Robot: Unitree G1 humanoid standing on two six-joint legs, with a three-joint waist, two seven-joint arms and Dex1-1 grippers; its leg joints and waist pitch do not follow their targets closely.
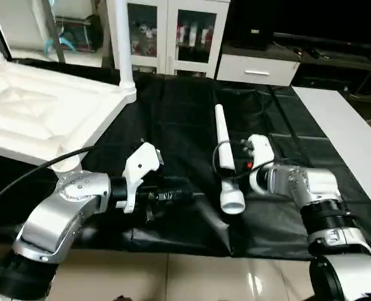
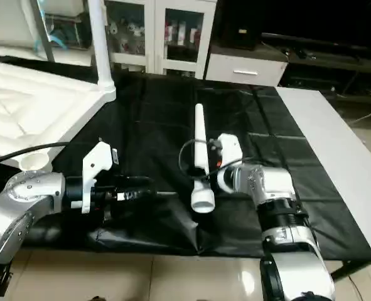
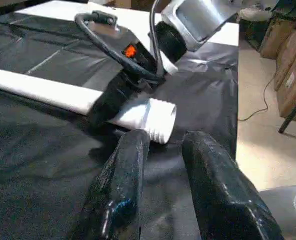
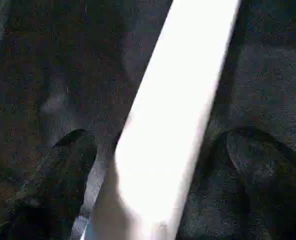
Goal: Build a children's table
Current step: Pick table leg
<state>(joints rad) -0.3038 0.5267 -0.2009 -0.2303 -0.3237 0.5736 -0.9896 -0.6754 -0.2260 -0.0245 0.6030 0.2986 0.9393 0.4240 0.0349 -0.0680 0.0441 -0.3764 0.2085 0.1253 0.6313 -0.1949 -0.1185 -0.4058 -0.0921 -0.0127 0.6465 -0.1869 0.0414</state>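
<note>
Status: early in the build, going by the frames. The white tabletop (image 1: 41,113) lies underside up at the upper left of the left eye frame, X ribs showing, on the black-cloth counter (image 1: 185,113). One leg (image 1: 123,44) stands upright at its corner lobe, upper middle-left of the frame, and looks seated in its socket. A second upright white tube shows at the far left edge, probably another leg, but it is cut off.

A loose leg (image 1: 225,157) lies on the cloth at frame centre, thin end pointing up-frame, wide threaded end (image 3: 158,120) nearest the robot.

Right gripper (image 4: 163,175): jaws wide, straddling the loose leg, one black finger (image 4: 52,175) on each side of the tube in the right wrist view. Not closed on it; contact cannot be confirmed.

Left gripper (image 3: 163,165): jaws narrow, holding nothing, sitting well above the cloth just beside the leg's threaded end. Middle-left in the left eye frame.

Left to do, as a judgement: grip this leg, carry it to a free socket, seat it, then repeat for whatever legs are missing, then flip the table.

Hard to tell:
- how many sockets are filled; most of the tabletop runs off the left edge
- a fourth leg: not identifiable
- socket at the near corner (image 2: 33,162) looks empty, partly hidden by the left arm's cable
</note>
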